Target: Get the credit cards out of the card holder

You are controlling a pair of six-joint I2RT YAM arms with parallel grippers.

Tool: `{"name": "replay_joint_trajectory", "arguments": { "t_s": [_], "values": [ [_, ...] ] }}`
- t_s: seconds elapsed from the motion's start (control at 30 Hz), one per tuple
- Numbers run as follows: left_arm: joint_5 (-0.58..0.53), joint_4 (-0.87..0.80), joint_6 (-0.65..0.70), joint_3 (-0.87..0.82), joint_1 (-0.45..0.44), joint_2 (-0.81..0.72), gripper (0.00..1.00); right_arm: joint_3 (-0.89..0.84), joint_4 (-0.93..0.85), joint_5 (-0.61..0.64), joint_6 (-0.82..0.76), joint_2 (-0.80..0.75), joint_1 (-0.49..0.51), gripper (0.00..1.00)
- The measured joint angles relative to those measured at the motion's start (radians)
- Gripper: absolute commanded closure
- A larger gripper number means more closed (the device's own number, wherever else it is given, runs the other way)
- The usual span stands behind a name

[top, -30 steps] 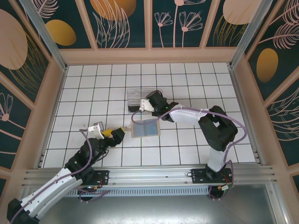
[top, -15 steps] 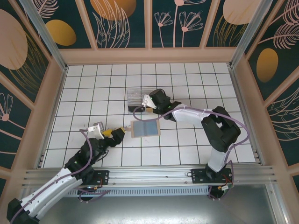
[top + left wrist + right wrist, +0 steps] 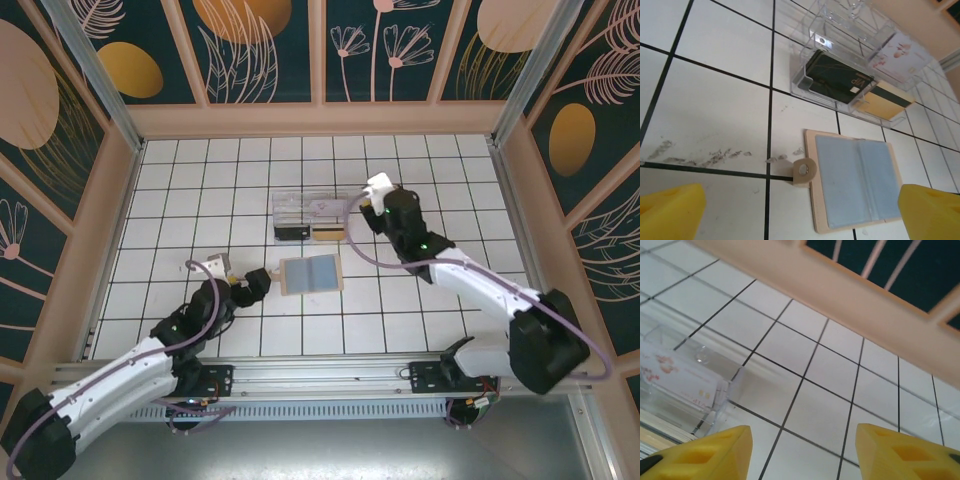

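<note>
The card holder lies open and flat on the tiled floor, blue-grey lining up, and its snap tab sticks out on the left edge. A pale credit card with pink marks sits in the clear box, next to a black card and a gold card. My left gripper stands open just left of the holder, its yellow fingers wide apart. My right gripper hangs open right of the box, with nothing between its fingers. The pale card lies left of it.
The clear compartment box stands directly behind the holder. The wooden back wall rises a few tiles beyond the right gripper. Bare tiles lie to the right of the holder.
My right gripper has pulled away from above the box to its right side and opened wider. The left gripper has dipped slightly beside the holder.
</note>
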Motion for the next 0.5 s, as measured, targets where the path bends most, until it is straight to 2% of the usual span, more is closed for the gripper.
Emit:
{"name": "replay_joint_trajectory", "arguments": {
  "t_s": [0.13,0.23,0.3,0.5],
  "values": [
    [-0.069,-0.001,-0.004,0.101,0.0,0.173,0.01,-0.136,0.08,-0.014,0.126,-0.097,-0.022,0.26],
    [-0.132,-0.014,-0.007,0.18,0.0,0.302,0.01,-0.243,0.143,-0.011,0.198,-0.148,-0.026,0.23],
    [-0.183,-0.04,-0.008,0.24,0.0,0.378,0.01,-0.292,0.174,-0.011,0.232,-0.162,-0.026,0.03],
    [-0.327,-0.064,0.037,0.376,0.0,0.523,0.01,-0.369,0.255,0.033,0.306,-0.168,-0.042,0.01]
  ]
}}
